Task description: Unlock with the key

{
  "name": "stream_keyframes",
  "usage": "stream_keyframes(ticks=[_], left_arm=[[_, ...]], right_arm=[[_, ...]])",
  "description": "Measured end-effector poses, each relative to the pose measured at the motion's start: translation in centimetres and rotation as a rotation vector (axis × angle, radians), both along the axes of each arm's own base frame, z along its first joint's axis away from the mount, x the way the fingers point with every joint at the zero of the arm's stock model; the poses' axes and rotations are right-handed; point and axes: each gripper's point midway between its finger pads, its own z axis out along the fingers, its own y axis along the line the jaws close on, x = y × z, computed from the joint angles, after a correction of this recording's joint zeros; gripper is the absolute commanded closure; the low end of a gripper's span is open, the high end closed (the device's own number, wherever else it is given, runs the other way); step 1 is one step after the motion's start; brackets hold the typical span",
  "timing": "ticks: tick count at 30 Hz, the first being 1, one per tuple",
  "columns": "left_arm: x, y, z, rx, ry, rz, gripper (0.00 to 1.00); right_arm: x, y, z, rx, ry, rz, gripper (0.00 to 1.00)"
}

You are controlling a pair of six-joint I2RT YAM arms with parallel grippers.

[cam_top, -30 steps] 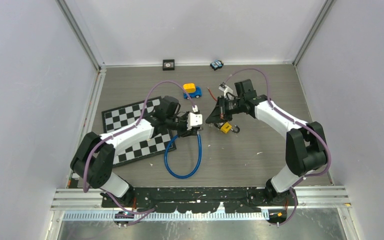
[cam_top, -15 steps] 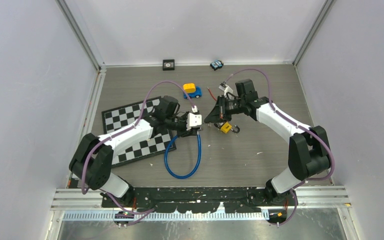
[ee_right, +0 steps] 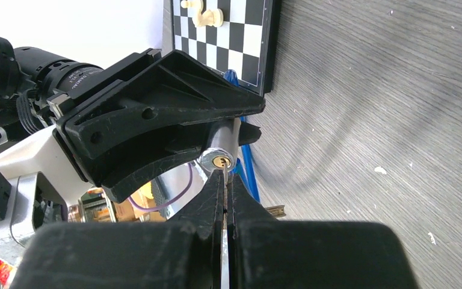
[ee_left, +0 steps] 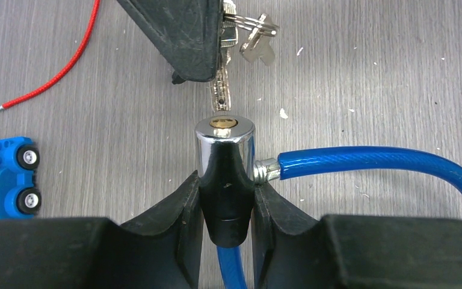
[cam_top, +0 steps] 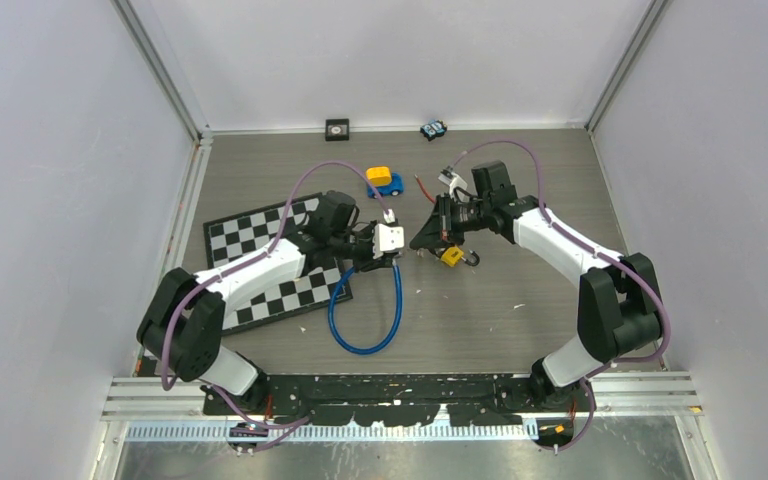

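Fingers [ee_left: 177, 208] of the left end effector [ee_left: 225, 186] are pressing in on both sides of the lock [ee_left: 224, 156], pinching its chrome barrel so that the chrome cap is in view of the wrist camera. The brass keyhole [ee_left: 224, 122] in that cap is facing the right arm. A blue cable [ee_left: 385, 162] is leaving the lock through a metal ferrule on one side and looping across the table [ee_left: 367, 78] toward the arm bases.

Opposite, the right end effector [ee_right: 224, 180] is pressed together on the key [ee_left: 221, 93], gripping it by the head with the blade sticking out toward the lock. The tip is sitting right at the keyhole, lined up with it, while almost the whole blade is showing outside. A key ring [ee_left: 258, 24] with a spare key [ee_left: 257, 51] is dangling beside the right finger.

In the overhead view the two end effectors are meeting near the middle of the table, just right of the chessboard [cam_top: 260, 260]. A red wire [ee_left: 66, 60] and a blue and yellow toy car [ee_left: 0, 180] are lying on the table near the lock, clear of both arms.
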Motion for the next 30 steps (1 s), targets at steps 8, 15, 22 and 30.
stream_keyframes(ticks=[8,15,22,30], left_arm=[[0.28,0.11,0.14,0.001,0.000,0.024,1.00],[0.41,0.00,0.31,-0.006,-0.008,0.024,1.00],[0.41,0.00,0.31,-0.006,-0.008,0.024,1.00],[0.43,0.00,0.32,-0.006,-0.008,0.024,1.00]], right_arm=[[-0.11,0.03,-0.16,0.005,0.007,0.000,1.00],[-0.01,0.19,0.15,0.020,0.006,0.000,0.99],[0.09,0.25,0.27,0.024,0.004,-0.004,1.00],[0.16,0.29,0.30,0.027,0.005,-0.006,1.00]])
